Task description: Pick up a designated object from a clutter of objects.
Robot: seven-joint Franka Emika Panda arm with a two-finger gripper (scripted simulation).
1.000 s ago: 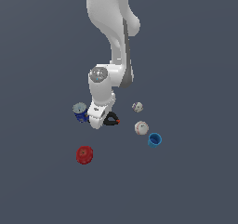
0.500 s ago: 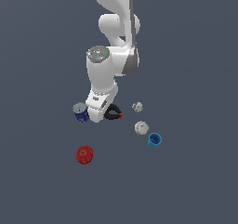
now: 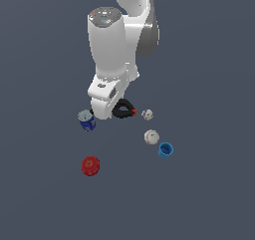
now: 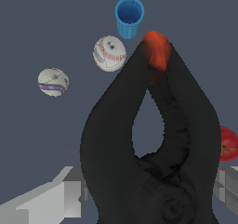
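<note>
While the tool [image 3: 113, 110] grips the black clamp [image 3: 123, 108] clear of the surface [image 3: 209, 194], a blue can [image 3: 87, 120] sits at its nine o'clock, two balls [image 3: 147, 114] and a cup [image 3: 166, 150] toward four.

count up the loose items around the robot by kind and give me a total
Black spring clamp: 1
Blue can: 1
Whitish balls: 2
Light-blue cup: 1
Red apple: 1
Total: 6
</note>
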